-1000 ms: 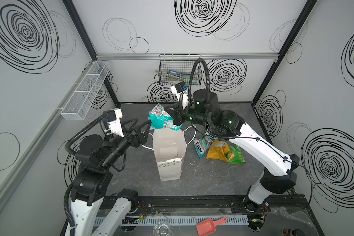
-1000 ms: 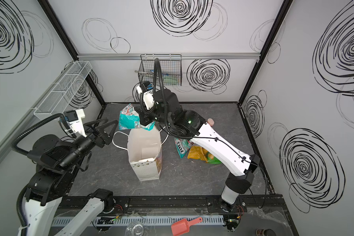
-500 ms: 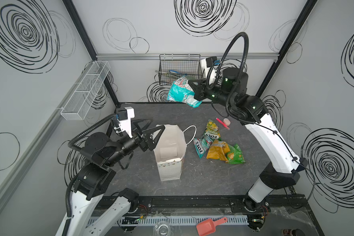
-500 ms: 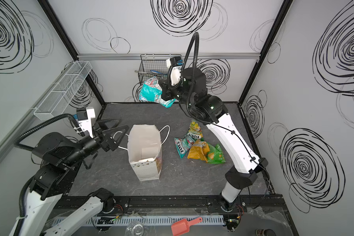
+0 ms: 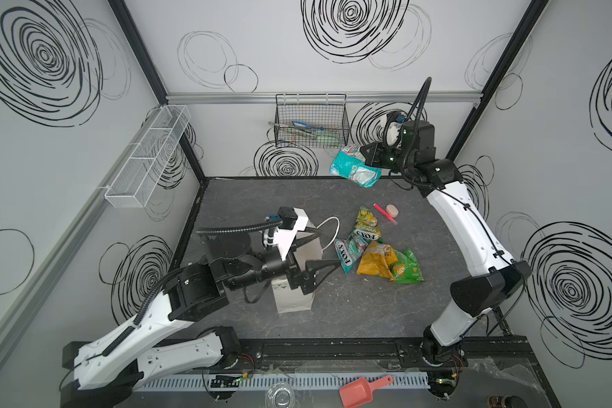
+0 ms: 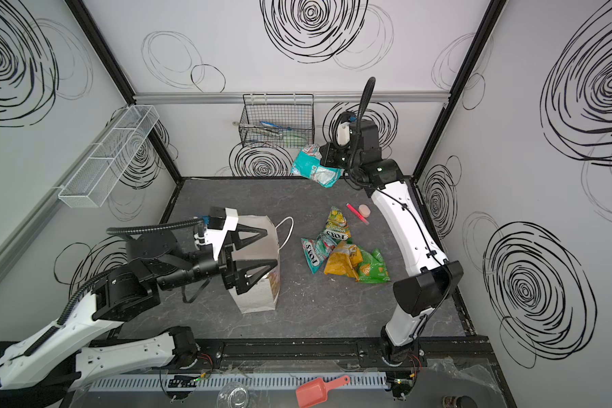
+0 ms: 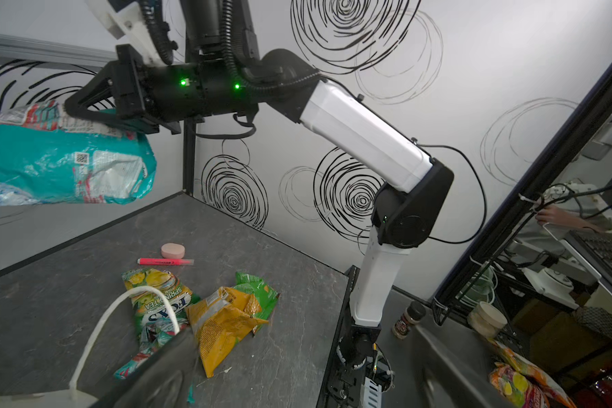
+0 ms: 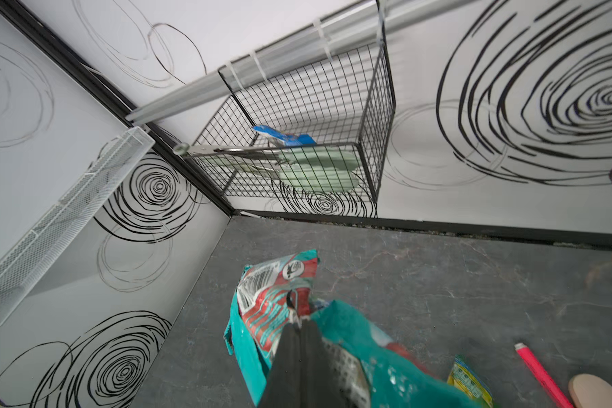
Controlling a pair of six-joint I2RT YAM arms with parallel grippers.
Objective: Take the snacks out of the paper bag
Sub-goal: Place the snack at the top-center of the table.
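The right fingers (image 8: 288,367) pinch the edge of the teal packet (image 5: 352,169), likely light, crinkly and slippery, while the left fingers (image 5: 320,263) gape empty by the paper bag (image 5: 294,303).

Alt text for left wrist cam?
The right gripper holds a teal-white snack packet in the air. On the grey table lie a FOX'S packet, a yellow-orange packet and a green packet in a pile, and a red pen beside a pink oval block. The paper bag's white cord handle arcs close to the camera.
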